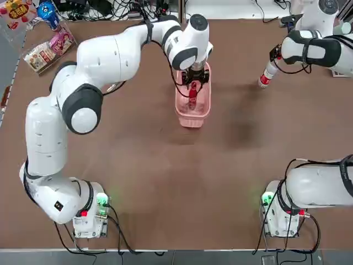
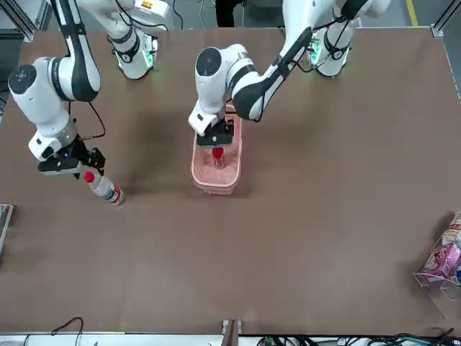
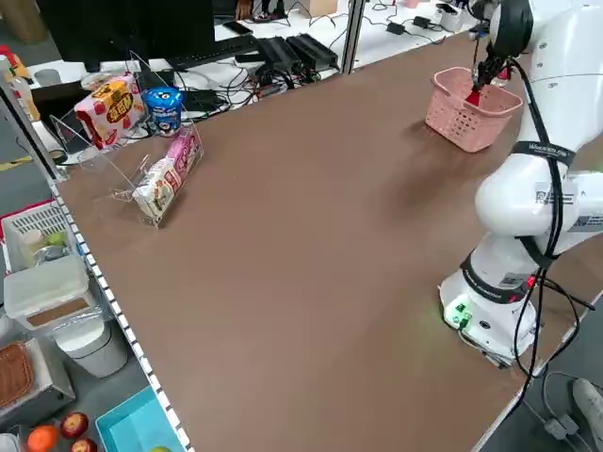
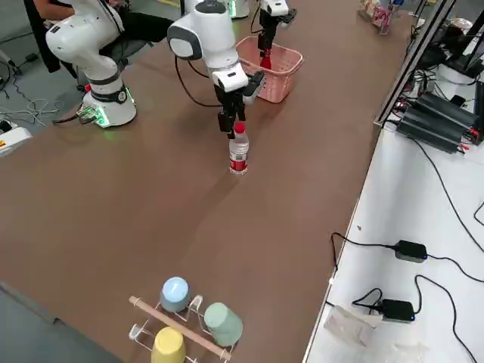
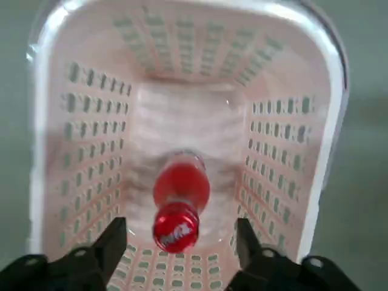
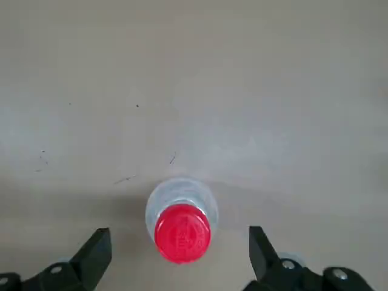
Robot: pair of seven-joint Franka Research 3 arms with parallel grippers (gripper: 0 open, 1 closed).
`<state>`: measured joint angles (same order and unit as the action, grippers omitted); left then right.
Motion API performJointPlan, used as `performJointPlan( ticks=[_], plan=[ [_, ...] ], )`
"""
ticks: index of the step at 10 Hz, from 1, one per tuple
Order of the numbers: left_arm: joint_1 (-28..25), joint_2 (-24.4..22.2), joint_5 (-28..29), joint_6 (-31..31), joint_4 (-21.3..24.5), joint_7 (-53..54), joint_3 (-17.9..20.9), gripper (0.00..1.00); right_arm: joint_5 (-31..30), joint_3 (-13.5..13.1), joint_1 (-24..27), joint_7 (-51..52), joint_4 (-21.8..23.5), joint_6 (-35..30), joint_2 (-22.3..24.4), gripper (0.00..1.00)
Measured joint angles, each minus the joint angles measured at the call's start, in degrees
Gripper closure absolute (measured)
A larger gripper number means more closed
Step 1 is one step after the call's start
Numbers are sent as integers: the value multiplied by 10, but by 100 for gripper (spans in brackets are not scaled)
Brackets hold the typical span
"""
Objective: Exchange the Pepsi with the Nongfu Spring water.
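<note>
Brown tabletop (image 1: 149, 165), both arm bases bolted along the robot's own edge, and everything that matters is out past the middle of it. Nearest first: the pink basket (image 1: 192, 118), in the far half and about midway between the tabletop's left and right sides. The Pepsi (image 5: 182, 185) is in there, standing on its base as far as I can tell, cap up, with basket wall all round it. Left gripper (image 5: 180, 227) is right above, fingers apart, one each side of the red cap sideways-on, and I don't see it gripping anything. That's the bit I'd watch: bottle's long axis looks roughly in line with the way the fingers point, so imo it wants a drop straight down along the neck, then close. Can't tell how far below the tips the cap is; come in off-line and you'd probably tip it or clip the wall. A little farther out and well over toward the right edge, the Nongfu Spring water (image 4: 238, 153) stands upright on the bare tabletop, outside the basket. Right gripper (image 6: 180, 233) is over that one, fingers wide, cap between them, no grip that I can see. So left arm's closer to the Pepsi, right arm's closer to the water, and I'd guess each takes its own. Cables (image 1: 118, 8) lie beyond the far edge.
</note>
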<state>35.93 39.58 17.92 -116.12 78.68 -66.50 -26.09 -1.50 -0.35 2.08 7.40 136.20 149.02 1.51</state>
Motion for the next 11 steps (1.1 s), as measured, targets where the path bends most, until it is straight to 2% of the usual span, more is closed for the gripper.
performJointPlan(
  ticks=[1,3,4,6,7,8,10,11],
  plan=[
    [3,3,0,0,0,0,0,22,0,0,0,0,1,3,-5,0],
    [-4,4,0,0,0,1,1,32,0,1,0,1,1,4,-7,1],
    [-8,4,1,0,0,2,2,33,0,1,0,2,1,4,-7,3],
    [-15,4,2,0,-1,2,2,33,0,1,0,9,1,3,-7,17],
    [-16,6,2,0,-1,3,2,35,0,1,0,12,1,3,-7,32],
    [-16,8,2,0,0,9,2,37,0,1,0,13,1,3,-7,39],
    [-15,9,2,0,-1,21,2,49,0,1,0,16,0,3,-7,54],
    [-13,9,2,0,0,21,1,49,0,0,1,16,0,4,-7,60]
  ],
)
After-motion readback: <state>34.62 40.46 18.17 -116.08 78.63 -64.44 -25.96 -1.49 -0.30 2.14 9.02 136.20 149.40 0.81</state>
